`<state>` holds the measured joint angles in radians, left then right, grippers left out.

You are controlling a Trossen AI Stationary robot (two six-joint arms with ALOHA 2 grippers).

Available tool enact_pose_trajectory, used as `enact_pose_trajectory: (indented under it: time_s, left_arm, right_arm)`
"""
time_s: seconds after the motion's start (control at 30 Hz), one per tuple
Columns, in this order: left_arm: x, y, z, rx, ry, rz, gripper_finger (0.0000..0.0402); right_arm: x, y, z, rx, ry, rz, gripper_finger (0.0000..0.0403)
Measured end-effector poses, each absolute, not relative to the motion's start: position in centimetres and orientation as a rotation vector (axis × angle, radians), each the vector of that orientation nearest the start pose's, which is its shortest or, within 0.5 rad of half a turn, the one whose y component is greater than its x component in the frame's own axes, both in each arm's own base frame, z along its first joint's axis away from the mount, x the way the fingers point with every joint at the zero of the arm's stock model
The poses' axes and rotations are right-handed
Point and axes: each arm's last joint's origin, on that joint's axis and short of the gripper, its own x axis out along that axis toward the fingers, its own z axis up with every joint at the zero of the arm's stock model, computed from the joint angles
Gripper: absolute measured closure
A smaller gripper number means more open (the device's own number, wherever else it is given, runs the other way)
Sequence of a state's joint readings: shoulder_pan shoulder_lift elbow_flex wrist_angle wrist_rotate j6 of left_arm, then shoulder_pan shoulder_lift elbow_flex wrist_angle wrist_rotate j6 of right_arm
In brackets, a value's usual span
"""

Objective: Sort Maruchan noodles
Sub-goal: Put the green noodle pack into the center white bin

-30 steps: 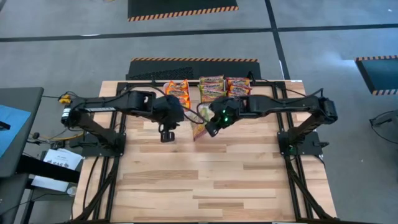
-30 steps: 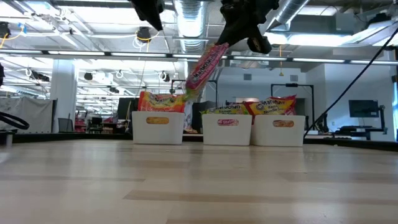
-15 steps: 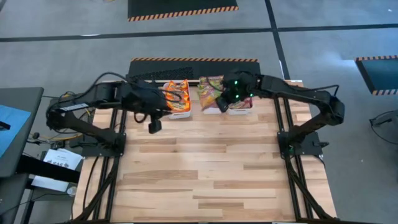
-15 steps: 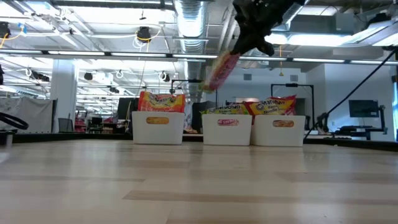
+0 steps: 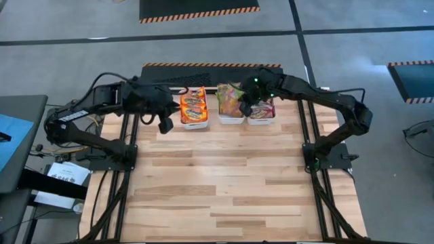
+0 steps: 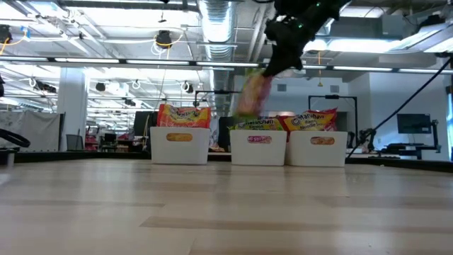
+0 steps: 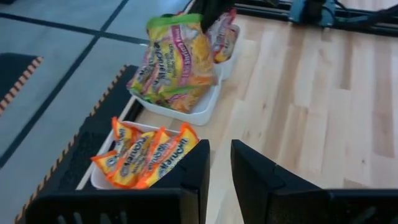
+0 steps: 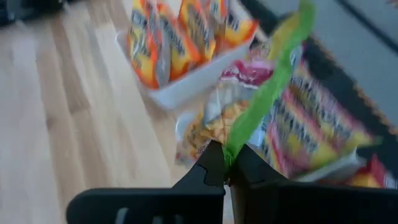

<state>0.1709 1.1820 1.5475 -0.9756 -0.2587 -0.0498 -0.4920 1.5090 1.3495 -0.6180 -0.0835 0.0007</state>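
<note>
Three white bins stand along the table's far edge. The left bin (image 5: 193, 124) holds orange Maruchan noodles (image 7: 146, 155), the middle bin (image 6: 258, 147) green-edged ones, and the right bin (image 6: 320, 149) red ones. My right gripper (image 8: 227, 167) is over the middle bin, shut on a green-edged packet (image 6: 253, 92). My left gripper (image 5: 165, 124) hangs off the left bin's left side. Its fingers (image 7: 219, 168) stand slightly apart with nothing between them. My right gripper pinches the packet's green sealed end (image 8: 249, 134) between its two fingers, coming slanting down from the table's right. The packet hangs below the fingers, clear of the table. Its lower end (image 6: 249, 110) is just over the packets in the middle bin; whether it touches them, I cannot tell.
Bare wooden tabletop (image 5: 224, 183) stretches from the bins to the near edge. Both arms' frames (image 5: 319, 159) run along the table's sides. A black mat with a striped border (image 5: 210, 71) lies on the floor behind the bins.
My right gripper has carried the packet from the table's middle toward the far edge and over the middle bin, rolling its wrist. The packet slanted before and now hangs down. My left gripper has drawn back up and toward the table's left and far edges.
</note>
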Motion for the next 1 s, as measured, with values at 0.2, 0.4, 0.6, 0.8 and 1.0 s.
enact_pose_trajectory:
  time_s: [0.2,0.4,0.6,0.8,1.0]
  left_arm:
    - [20.0,4.9,43.7,-0.025,0.604,0.476,0.0349]
    - [19.9,5.2,43.7,-0.037,0.602,0.493,0.0349]
    - [20.1,5.2,43.6,-0.041,0.608,0.499,0.0349]
    - [20.0,5.2,43.5,-0.028,0.616,0.498,0.0349]
    - [20.0,5.2,43.4,-0.026,0.626,0.497,0.0349]
  right_arm:
    - [29.8,-15.4,30.5,0.182,0.798,-0.393,0.0391]
    - [30.9,-16.2,28.3,0.164,0.873,-0.409,0.0391]
    - [31.4,-16.5,27.3,0.180,0.899,-0.433,0.0390]
    - [31.3,-16.4,27.2,0.220,0.904,-0.449,0.0363]
    - [30.9,-16.2,26.9,0.236,0.960,-0.443,0.0292]
